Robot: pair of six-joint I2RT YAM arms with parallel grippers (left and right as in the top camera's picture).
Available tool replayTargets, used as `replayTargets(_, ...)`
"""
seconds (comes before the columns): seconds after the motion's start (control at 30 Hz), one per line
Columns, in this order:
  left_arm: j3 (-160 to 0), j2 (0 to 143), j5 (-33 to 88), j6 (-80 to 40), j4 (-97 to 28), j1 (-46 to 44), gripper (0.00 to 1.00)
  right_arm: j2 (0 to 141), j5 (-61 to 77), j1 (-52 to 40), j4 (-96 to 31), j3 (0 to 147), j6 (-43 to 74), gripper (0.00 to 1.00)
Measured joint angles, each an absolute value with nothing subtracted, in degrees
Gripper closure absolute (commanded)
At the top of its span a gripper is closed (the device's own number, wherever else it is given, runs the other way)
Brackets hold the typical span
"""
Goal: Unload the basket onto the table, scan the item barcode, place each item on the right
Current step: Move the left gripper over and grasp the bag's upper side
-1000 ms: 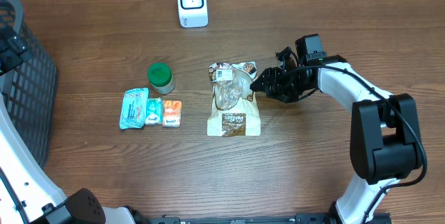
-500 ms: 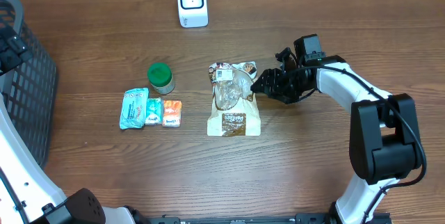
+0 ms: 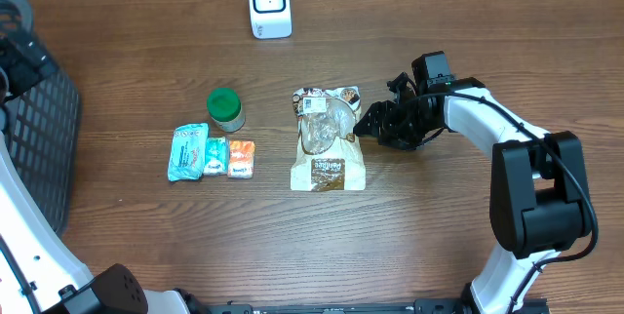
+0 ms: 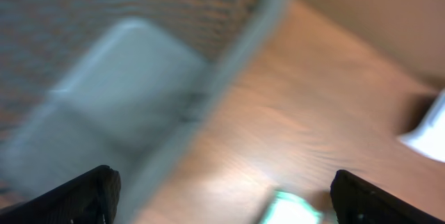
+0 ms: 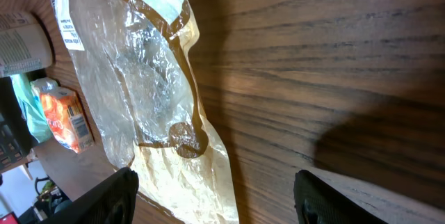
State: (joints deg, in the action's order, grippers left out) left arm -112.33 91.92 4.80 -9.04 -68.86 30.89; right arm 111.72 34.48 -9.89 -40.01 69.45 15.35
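Observation:
The item nearest my right gripper (image 3: pixel 370 124) is a clear snack bag (image 3: pixel 329 138) with brown trim, lying flat mid-table with a white printed label (image 3: pixel 312 103) near its top. The gripper is open just right of the bag's edge. In the right wrist view the bag (image 5: pixel 139 92) fills the left side, and its pale corner lies between the spread fingers (image 5: pixel 104 200) of the right gripper (image 5: pixel 215 200). The white scanner (image 3: pixel 269 4) stands at the back. My left gripper (image 4: pixel 222 203) is open and empty, near the basket (image 4: pixel 125 92), in a blurred view.
Left of the bag stand a green-lidded jar (image 3: pixel 225 107), a teal packet (image 3: pixel 187 151), a small green-white packet (image 3: pixel 214 155) and an orange packet (image 3: pixel 242 158). A dark wire basket (image 3: pixel 34 138) takes up the left edge.
My right gripper has shifted slightly down and away from the bag's edge, its jaws a little wider. The left arm has moved at the upper left; its view is motion-blurred.

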Motion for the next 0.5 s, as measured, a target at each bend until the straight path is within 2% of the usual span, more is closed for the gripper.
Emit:
replayTargets(0.17, -112.2, 92.2, 23.4, -8.1, -68.8, 28.9, 0.01, 111.7, 34.5, -9.9, -39.5, 69.5, 15.4, 0.30)
replayTargets(0.2, -112.1, 92.6, 26.7, -7.4, -68.9, 27.4, 0.10, 111.7, 34.5, -9.9, -39.5, 69.5, 15.4, 0.30)
replayTargets(0.23, -112.0, 93.0, 29.1, -7.1, -68.9, 25.9, 0.22, 111.7, 34.5, -9.9, -39.5, 69.5, 15.4, 0.30)
replayTargets(0.27, -111.8, 93.8, 31.6, -6.6, -69.0, 23.7, 0.41, 111.7, 34.5, -9.9, -39.5, 69.5, 15.4, 0.30)
replayTargets(0.33, -111.0, 95.6, 34.9, -5.7, -68.9, 19.3, 0.96, 111.7, 34.5, -9.9, -39.4, 69.5, 15.4, 0.30)
replayTargets(0.5, -108.7, 102.0, 36.9, -5.4, -67.9, 6.2, 0.96, 111.7, 34.5, -9.9, -38.6, 69.5, 17.2, 0.30)
